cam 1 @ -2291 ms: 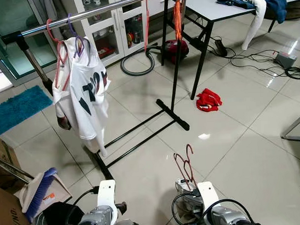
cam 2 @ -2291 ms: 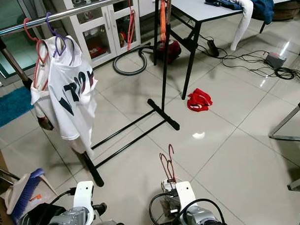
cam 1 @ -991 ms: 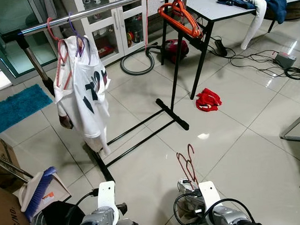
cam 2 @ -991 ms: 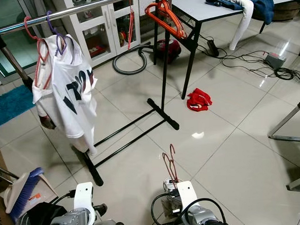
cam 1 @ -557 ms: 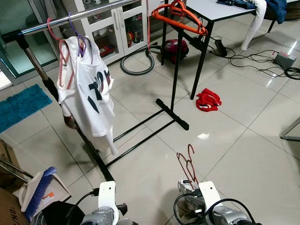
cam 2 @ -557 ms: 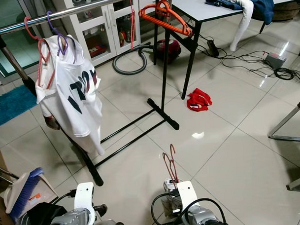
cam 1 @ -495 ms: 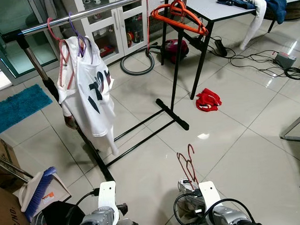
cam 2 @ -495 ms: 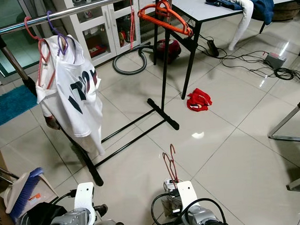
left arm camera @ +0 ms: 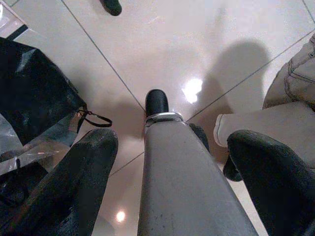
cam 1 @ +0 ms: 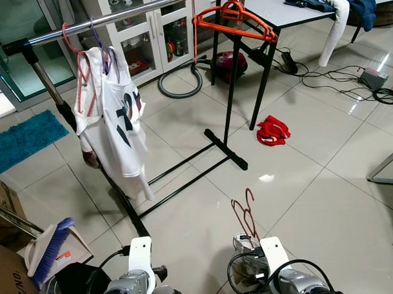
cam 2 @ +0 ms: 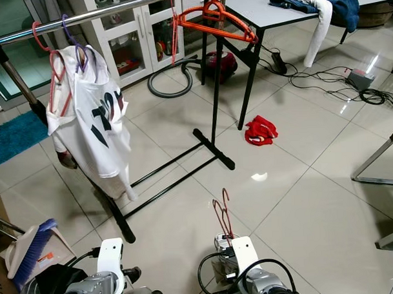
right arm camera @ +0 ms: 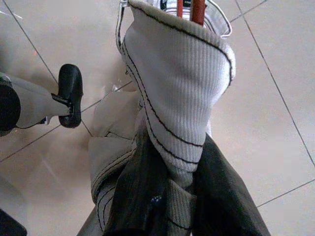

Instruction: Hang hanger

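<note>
My right hand [right arm camera: 170,196] is clamped on a white ribbed garment [right arm camera: 182,93] with a red hanger [cam 1: 244,213] in it, low and near, its hook rising above my wrist. My left hand [left arm camera: 167,162] hangs spread apart, holding nothing. The clothes rail [cam 1: 114,17] stands well beyond, far left, carrying a white shirt [cam 1: 115,124] and an orange hanger [cam 1: 234,20].

Glossy floor tiles [cam 1: 314,181] — ribbed cloth garment [right arm camera: 182,98].
</note>
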Robot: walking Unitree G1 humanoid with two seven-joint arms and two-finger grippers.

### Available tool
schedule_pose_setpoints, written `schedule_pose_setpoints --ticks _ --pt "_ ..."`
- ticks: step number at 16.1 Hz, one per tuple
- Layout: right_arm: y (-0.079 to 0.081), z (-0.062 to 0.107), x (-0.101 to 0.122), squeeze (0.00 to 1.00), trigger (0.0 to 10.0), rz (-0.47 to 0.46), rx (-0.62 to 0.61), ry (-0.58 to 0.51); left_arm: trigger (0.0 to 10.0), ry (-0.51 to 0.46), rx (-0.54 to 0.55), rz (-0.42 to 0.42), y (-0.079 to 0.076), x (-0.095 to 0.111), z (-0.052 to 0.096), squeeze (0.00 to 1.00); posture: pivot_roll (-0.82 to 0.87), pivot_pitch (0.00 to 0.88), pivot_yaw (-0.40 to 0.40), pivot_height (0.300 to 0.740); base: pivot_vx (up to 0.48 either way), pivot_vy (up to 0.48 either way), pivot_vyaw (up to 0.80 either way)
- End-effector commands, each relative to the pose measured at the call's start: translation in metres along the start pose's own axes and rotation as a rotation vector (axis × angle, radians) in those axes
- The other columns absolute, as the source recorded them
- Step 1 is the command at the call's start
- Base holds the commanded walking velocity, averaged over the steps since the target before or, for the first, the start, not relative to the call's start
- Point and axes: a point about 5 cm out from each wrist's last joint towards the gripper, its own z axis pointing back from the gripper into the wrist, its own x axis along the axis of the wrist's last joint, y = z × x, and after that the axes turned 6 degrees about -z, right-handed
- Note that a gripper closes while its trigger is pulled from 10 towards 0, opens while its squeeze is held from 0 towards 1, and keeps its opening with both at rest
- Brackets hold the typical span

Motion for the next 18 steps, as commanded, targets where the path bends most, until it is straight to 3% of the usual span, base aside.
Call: schedule_pose_setpoints --ticks 1,6,18 --pt "0.001 0.000 0.001 0.00 10.0 0.010 -0.001 0.002 10.0 -0.010 -0.001 -0.008 0.002 0.003 0.000 0.00 -0.07 0.000 0.031 0.740 0.000 0.000 0.00" --pt "0.003 0.000 0.004 0.00 10.0 -0.038 0.010 -0.014 10.0 -0.022 -0.007 -0.006 0.002 0.007 0.000 0.00 -0.07 0.000 0.037 0.740 0.000 0.000 0.00" --pt "0.000 0.001 0.016 0.00 10.0 -0.032 -0.005 -0.031 10.0 -0.048 -0.013 -0.014 0.000 0.021 0.001 0.00 -0.09 0.000 0.040 0.740 0.000 0.000 0.00"
